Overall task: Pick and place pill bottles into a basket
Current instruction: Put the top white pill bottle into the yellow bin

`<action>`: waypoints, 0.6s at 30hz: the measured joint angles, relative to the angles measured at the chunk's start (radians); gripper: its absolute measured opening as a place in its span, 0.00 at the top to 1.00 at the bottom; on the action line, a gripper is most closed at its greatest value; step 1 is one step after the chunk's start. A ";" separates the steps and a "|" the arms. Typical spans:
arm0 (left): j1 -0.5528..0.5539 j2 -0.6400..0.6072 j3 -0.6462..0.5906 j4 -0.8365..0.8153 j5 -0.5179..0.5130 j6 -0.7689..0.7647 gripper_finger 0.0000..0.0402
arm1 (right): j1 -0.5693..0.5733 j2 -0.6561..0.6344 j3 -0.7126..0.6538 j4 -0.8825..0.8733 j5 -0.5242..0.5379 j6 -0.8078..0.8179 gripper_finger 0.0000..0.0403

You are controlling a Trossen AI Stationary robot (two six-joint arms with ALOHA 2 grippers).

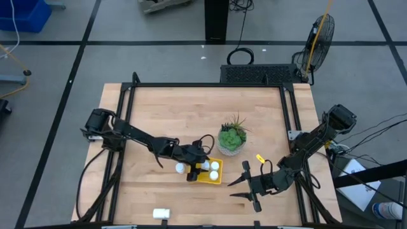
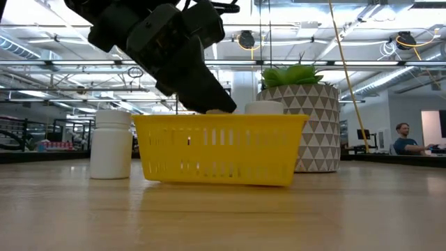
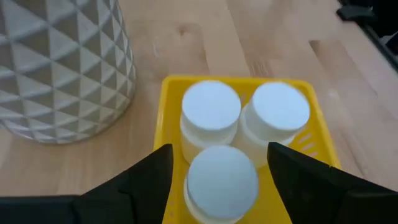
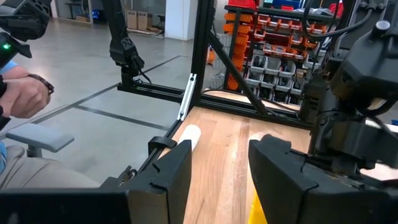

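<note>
The yellow basket [image 1: 210, 179] [image 2: 216, 150] sits near the table's middle front, beside the plant pot [image 1: 231, 138]. Three white pill bottles stand upright in it: two at the back [image 3: 210, 109] [image 3: 280, 112] and one nearer [image 3: 222, 180]. My left gripper [image 1: 198, 170] [image 3: 219, 155] is open over the basket's left edge. Its fingers stand on either side of the nearer bottle, with a sliver of gap on each side. Another bottle [image 1: 180, 168] [image 2: 111, 145] stands on the table left of the basket. One more [image 1: 161, 214] lies on its side by the front edge. My right gripper [image 1: 236, 186] [image 4: 219, 149] waits right of the basket, narrowly open and empty.
The patterned pot [image 2: 310, 122] [image 3: 62, 62] stands close behind the basket on its far right. A black metal frame [image 1: 203, 85] runs along the table's edges. A seated person's hand [image 4: 25, 93] shows beyond the table's front edge. Bare wood lies in front of the basket.
</note>
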 joint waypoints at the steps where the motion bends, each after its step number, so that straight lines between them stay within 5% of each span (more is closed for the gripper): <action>1: 0.000 -0.002 0.000 0.004 0.000 0.001 0.36 | 0.000 0.000 0.000 0.000 0.000 0.000 0.63; 18: 0.002 -0.297 0.000 -0.297 -0.046 0.039 0.38 | 0.000 0.000 0.000 -0.015 0.001 -0.003 0.63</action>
